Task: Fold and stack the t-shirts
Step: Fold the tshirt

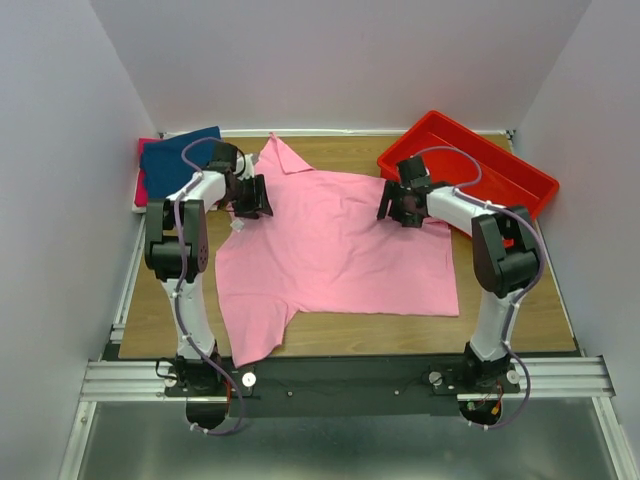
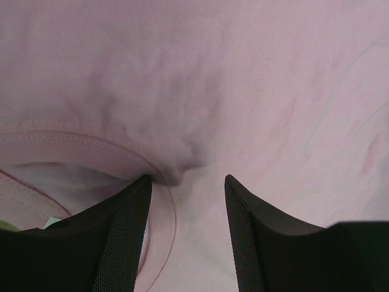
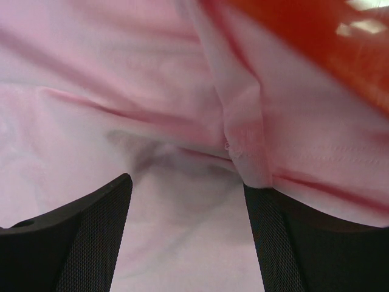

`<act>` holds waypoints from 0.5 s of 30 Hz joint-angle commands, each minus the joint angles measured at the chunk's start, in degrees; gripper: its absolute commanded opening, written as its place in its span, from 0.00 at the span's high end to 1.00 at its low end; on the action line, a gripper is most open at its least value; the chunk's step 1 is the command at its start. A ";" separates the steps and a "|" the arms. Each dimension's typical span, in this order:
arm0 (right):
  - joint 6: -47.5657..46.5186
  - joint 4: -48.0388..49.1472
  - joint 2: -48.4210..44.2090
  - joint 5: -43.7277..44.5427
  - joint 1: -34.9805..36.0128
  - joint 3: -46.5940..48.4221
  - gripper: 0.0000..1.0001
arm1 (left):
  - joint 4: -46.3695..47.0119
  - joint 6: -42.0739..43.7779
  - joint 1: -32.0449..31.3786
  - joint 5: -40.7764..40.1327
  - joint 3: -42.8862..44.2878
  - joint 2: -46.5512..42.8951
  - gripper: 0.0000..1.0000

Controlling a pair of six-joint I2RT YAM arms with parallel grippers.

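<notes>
A light pink t-shirt (image 1: 335, 250) lies spread flat on the table, collar toward the left. My left gripper (image 1: 252, 197) is down on its left shoulder, open. In the left wrist view that gripper (image 2: 185, 177) has pink cloth (image 2: 243, 91) lying between its fingers and a stitched hem at the left fingertip (image 2: 130, 207). My right gripper (image 1: 393, 203) is down near the shirt's back right corner, open. In the right wrist view it (image 3: 185, 180) straddles pink cloth (image 3: 91, 109), and a fold of the shirt lies at the right fingertip (image 3: 273, 231). A folded navy t-shirt (image 1: 180, 155) tops a stack at the back left.
A red plastic tray (image 1: 480, 165) sits at the back right, just behind the right gripper, and shows as an orange-red blur (image 3: 304, 30) in the right wrist view. Red-magenta cloth (image 1: 143, 180) shows under the navy shirt. Bare wooden table (image 1: 520, 310) borders the shirt's right side.
</notes>
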 commanded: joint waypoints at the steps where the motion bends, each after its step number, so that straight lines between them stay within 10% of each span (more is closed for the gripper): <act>1: -1.89 -2.58 5.82 2.38 -1.93 5.62 0.19 | -0.04 1.75 -0.07 -1.91 7.98 6.40 0.40; 15: -6.99 -3.99 1.71 -6.93 -1.85 12.78 0.19 | -1.36 2.45 -0.07 -2.78 12.18 -2.89 0.41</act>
